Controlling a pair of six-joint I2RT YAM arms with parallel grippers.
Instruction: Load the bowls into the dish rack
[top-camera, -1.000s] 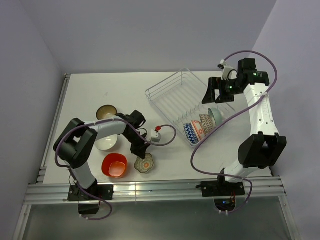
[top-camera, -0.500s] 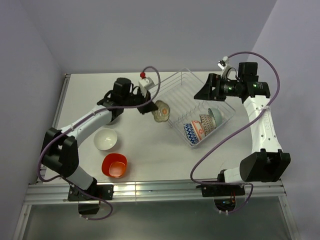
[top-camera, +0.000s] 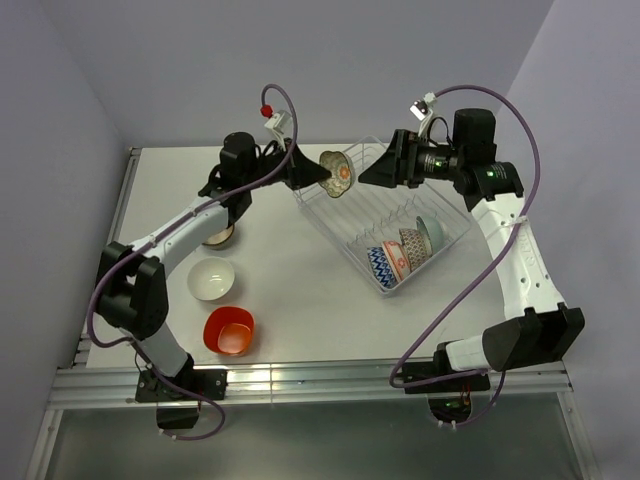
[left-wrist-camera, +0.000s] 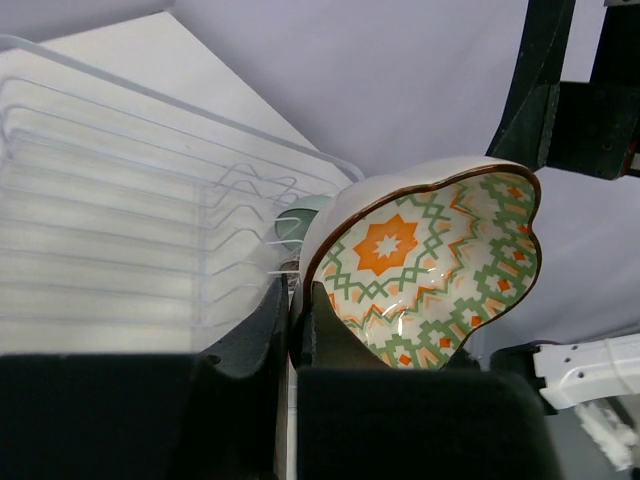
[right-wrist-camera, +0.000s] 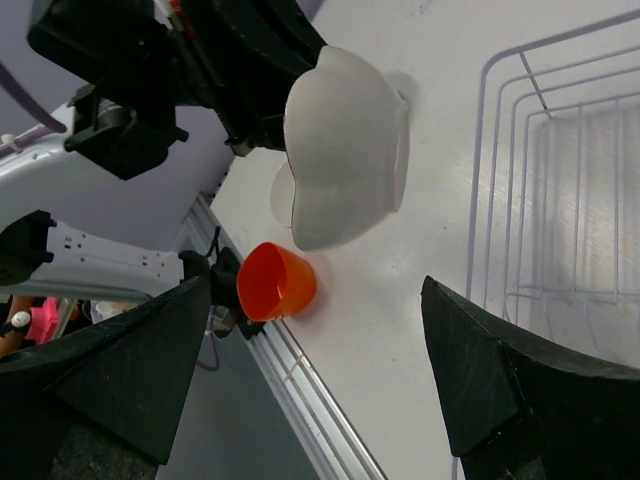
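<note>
My left gripper (top-camera: 318, 175) is shut on the rim of the flower-shaped bowl (top-camera: 338, 172), which hangs tilted above the far left corner of the dish rack (top-camera: 345, 215). In the left wrist view the bowl's (left-wrist-camera: 430, 265) green and orange pattern faces me, its rim pinched at my left gripper (left-wrist-camera: 300, 320). My right gripper (top-camera: 372, 172) is open, just right of that bowl. The right wrist view shows the bowl's white underside (right-wrist-camera: 345, 160) ahead of the open right gripper (right-wrist-camera: 315, 370). A blue zigzag bowl (top-camera: 383, 267), a patterned bowl (top-camera: 408, 247) and a pale teal bowl (top-camera: 432, 233) stand in the rack.
A white bowl (top-camera: 212, 279) and an orange-red bowl (top-camera: 229, 330) sit on the table's near left. A dark brown bowl (top-camera: 218, 238) shows partly under the left arm. The orange-red bowl (right-wrist-camera: 275, 282) and the rack's wires (right-wrist-camera: 560, 200) also appear in the right wrist view.
The left arm has carried the flower-shaped bowl from the near table up and back, to above the rack's far corner. The right arm has swung left toward it.
</note>
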